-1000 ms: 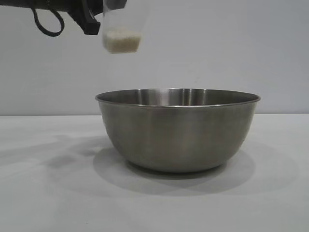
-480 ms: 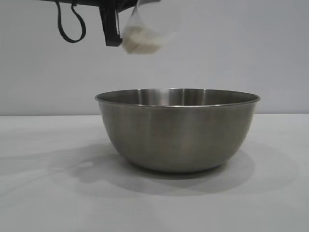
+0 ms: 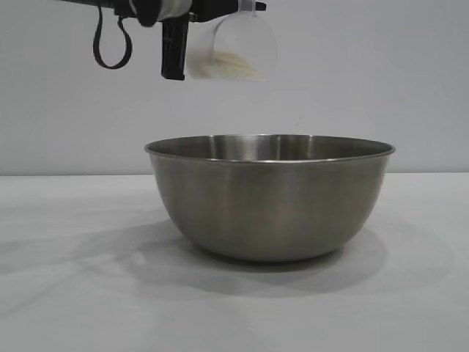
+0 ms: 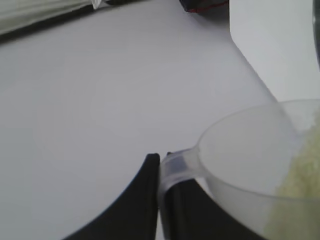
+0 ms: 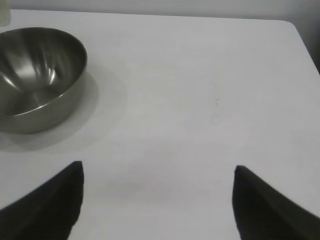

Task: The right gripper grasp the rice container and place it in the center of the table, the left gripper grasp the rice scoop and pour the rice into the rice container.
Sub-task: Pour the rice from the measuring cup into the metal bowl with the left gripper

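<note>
The rice container [image 3: 270, 196], a large steel bowl, stands on the white table [image 3: 66, 293]; it also shows in the right wrist view [image 5: 35, 75], with nothing visible inside. My left gripper [image 3: 176, 51] is high above the bowl's left rim, shut on the loop handle [image 4: 176, 165] of the rice scoop [image 3: 234, 48]. The clear scoop is tipped onto its side with its mouth turned sideways. The rice [image 3: 231, 66] lies along its lower wall, also seen in the left wrist view [image 4: 300, 175]. My right gripper [image 5: 157, 172] is open and empty over bare table, away from the bowl.
A plain grey wall [image 3: 366, 73] stands behind the table. The table's far edge and rounded corner [image 5: 292, 22] show in the right wrist view. Dark items [image 4: 205, 5] lie beyond the table edge in the left wrist view.
My left gripper has moved right, over the bowl's left side, and rotated, tipping the scoop from upright onto its side. The rice has slid along the scoop's wall. The bowl has not moved.
</note>
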